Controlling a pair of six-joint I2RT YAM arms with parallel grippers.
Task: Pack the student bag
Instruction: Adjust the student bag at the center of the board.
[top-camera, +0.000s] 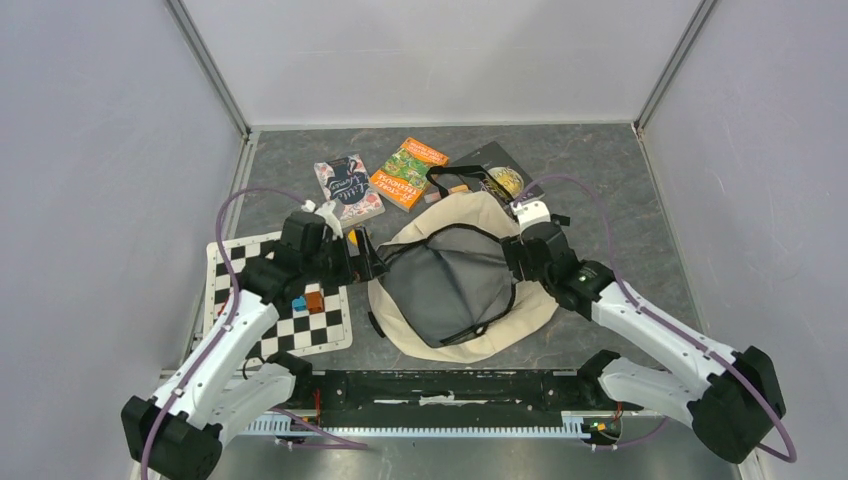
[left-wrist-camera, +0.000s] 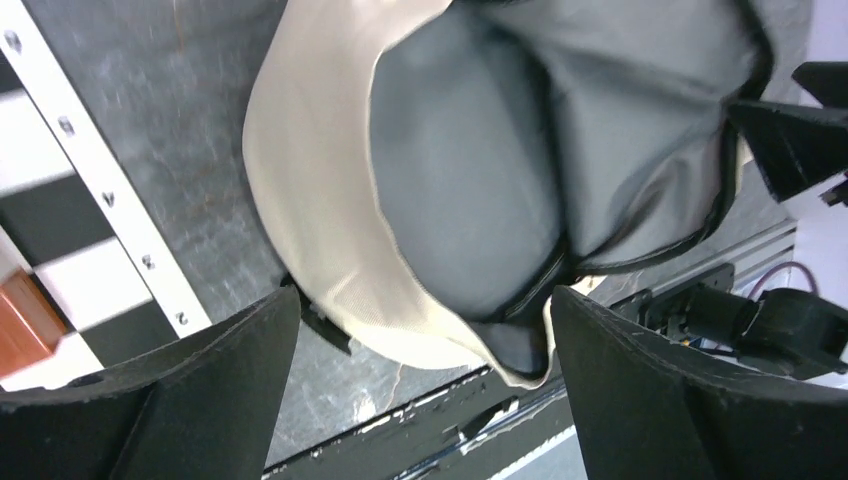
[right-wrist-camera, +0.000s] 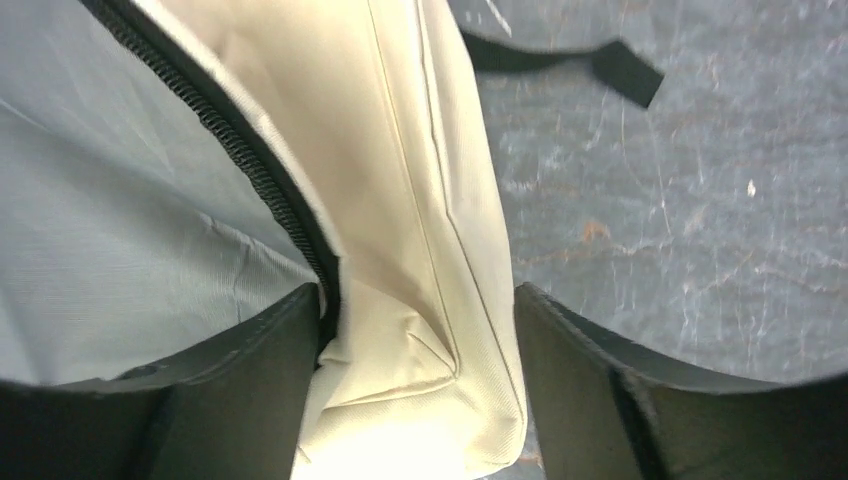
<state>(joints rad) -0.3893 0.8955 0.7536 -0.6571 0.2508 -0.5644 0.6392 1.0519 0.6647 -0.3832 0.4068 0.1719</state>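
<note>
Pincers flank bag (top-camera: 520, 312): left pincer (top-camera: 366, 262) wide open at its left rim; bag mid-desk, mouth up, long axis near-to-far; right pincer (top-camera: 514, 262) parted astride right rim, not clamped; books (top-camera: 408, 172) beyond, judged nearer left arm.

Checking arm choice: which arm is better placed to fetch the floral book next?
Probably left: the left fingers stand open at the left rim of the bag, near the floral book; the right fingers are across its opening, farther away.
</note>
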